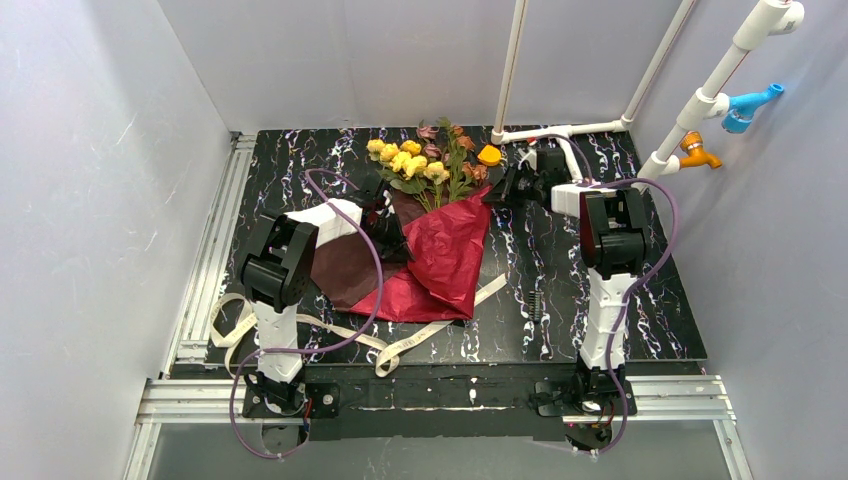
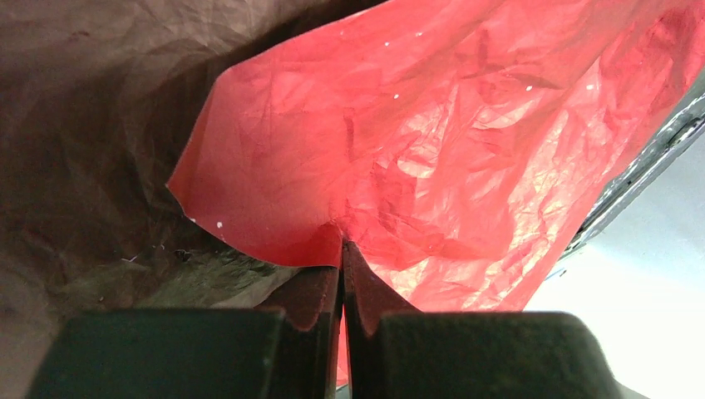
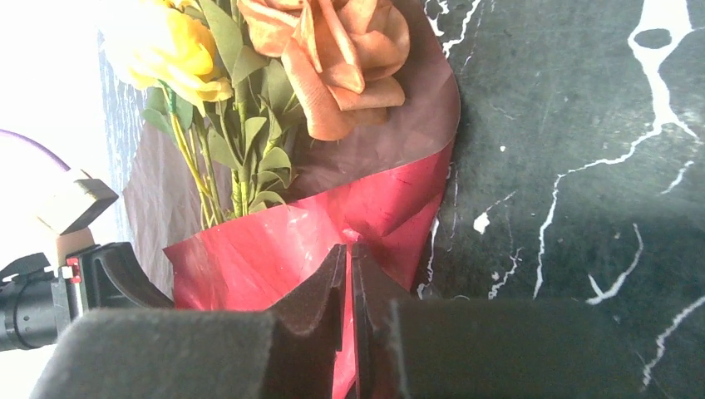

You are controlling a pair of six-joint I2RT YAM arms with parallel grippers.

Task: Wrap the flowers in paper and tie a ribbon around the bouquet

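Note:
The flowers, yellow and pink-brown blooms on green stems, lie at the back of the black table on the paper. A bright red flap of the paper is folded across the stems, with the maroon side showing on the left, so the bouquet is loosely half wrapped. My left gripper is shut on a red edge of the paper. My right gripper is shut on the folded red corner just below the blooms. The beige ribbon lies loose along the front of the paper.
An orange cap sits just right of the blooms. White pipes run along the back right, with blue and orange fittings. A small dark spring-like piece lies near the right arm. Aluminium rails edge the left.

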